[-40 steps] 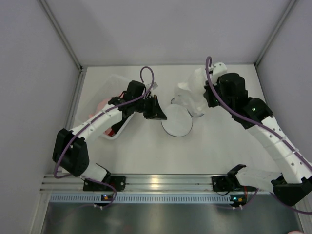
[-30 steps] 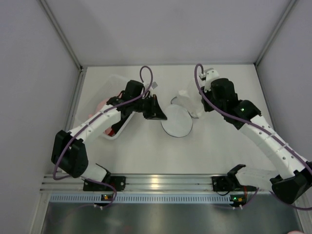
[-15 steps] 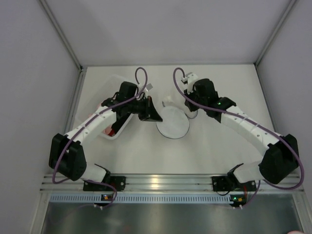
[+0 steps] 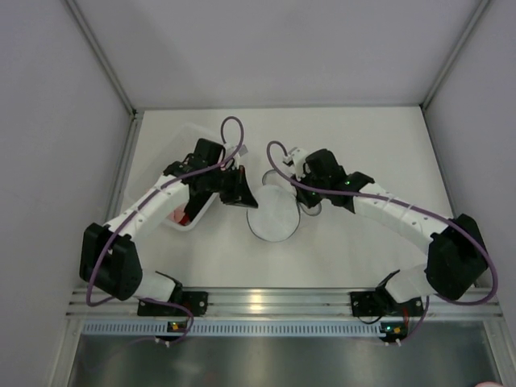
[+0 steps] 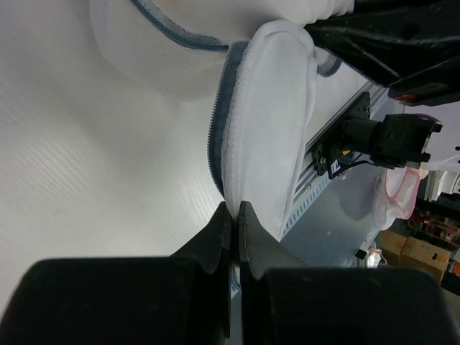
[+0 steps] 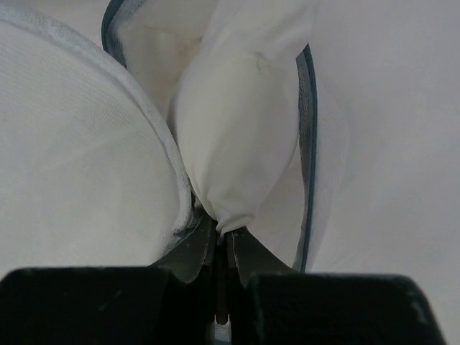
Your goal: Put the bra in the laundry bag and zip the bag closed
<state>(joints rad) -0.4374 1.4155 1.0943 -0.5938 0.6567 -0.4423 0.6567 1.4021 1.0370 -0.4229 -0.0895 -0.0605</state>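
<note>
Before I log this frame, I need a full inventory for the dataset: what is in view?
laundry bag: one, white mesh with dark rim, table centre, unzipped
bra: one, white, between the bag's two halves
plastic bin: one, clear, left side of the table
pink cloth: one, pink, in the bin
red-and-black item: one, near end of the bin
table: one, white
left arm, right arm: two, white and black; left jaws shut on the bag's rim, right jaws shut on the bra

left tool (image 5: 234, 210) clamped, right tool (image 6: 223, 238) clamped
</note>
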